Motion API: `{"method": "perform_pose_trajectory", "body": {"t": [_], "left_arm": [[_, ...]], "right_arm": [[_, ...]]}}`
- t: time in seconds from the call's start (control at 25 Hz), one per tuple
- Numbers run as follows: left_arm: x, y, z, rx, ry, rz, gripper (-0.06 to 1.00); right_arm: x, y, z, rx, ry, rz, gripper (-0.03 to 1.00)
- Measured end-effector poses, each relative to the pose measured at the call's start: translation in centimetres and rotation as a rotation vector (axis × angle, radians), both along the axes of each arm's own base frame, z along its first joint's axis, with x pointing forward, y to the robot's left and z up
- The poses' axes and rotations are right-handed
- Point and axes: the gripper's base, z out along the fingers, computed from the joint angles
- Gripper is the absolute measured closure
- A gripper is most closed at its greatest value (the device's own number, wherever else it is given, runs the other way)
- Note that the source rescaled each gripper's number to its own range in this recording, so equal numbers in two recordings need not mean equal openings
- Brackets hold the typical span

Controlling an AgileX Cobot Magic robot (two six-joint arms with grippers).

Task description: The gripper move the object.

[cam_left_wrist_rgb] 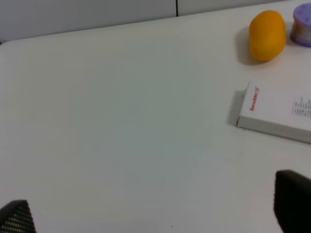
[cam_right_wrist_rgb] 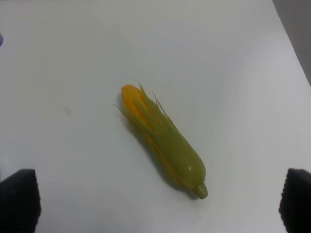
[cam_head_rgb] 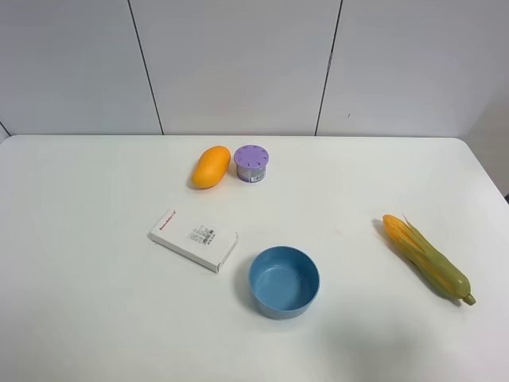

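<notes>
The object, a flat white carton (cam_head_rgb: 193,239) with red lettering along one edge, lies on the white table left of centre. Neither arm shows in the exterior high view. In the left wrist view the carton (cam_left_wrist_rgb: 277,114) lies ahead and off to one side of my left gripper (cam_left_wrist_rgb: 154,208), apart from it. That gripper's black fingertips (cam_left_wrist_rgb: 293,199) stand wide apart, open, with only bare table between them. My right gripper (cam_right_wrist_rgb: 156,201) is open too, its fingertips (cam_right_wrist_rgb: 17,200) at the frame's corners, far from the carton.
An orange mango (cam_head_rgb: 211,166) and a purple round container (cam_head_rgb: 251,163) sit behind the carton. A blue bowl (cam_head_rgb: 284,281) stands just right of it. A corn cob (cam_head_rgb: 425,257) lies at the right, in front of the right gripper's open fingers.
</notes>
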Motion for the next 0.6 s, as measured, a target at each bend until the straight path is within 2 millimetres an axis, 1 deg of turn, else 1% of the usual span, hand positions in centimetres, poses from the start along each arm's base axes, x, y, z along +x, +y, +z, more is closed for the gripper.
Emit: {"method": "perform_pose_trajectory", "body": {"t": [0.6], "left_arm": [[0.0,0.0,0.0,0.0,0.0,0.0,-0.06]], "right_arm": [[0.0,0.0,0.0,0.0,0.0,0.0,-0.03]]}}
